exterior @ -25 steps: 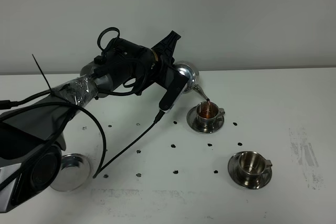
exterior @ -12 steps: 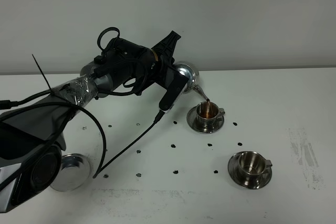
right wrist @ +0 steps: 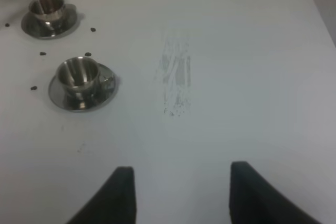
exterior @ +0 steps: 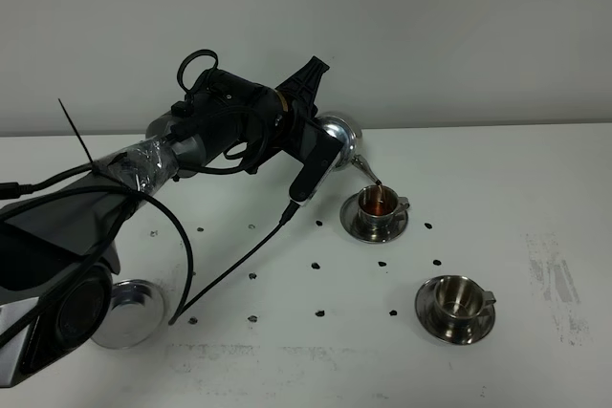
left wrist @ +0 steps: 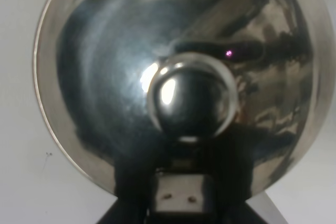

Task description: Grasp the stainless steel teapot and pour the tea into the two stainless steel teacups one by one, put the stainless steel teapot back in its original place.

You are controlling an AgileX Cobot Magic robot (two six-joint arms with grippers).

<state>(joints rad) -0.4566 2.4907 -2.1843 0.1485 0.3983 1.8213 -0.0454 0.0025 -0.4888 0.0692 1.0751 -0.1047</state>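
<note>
High camera overlooks the table (exterior: 535, 169); left wrist sits against teapot (left wrist: 105, 66); right wrist shares both teacups (right wrist: 77, 73)

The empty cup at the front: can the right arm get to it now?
Probably yes: only bare table lies between the right gripper and the empty cup, and the teapot is pouring over the other cup.

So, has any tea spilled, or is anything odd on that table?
No spill visible: the tea is inside the far teacup. Only small dark specks dotted across the table and a grey scuffed patch look odd.
</note>
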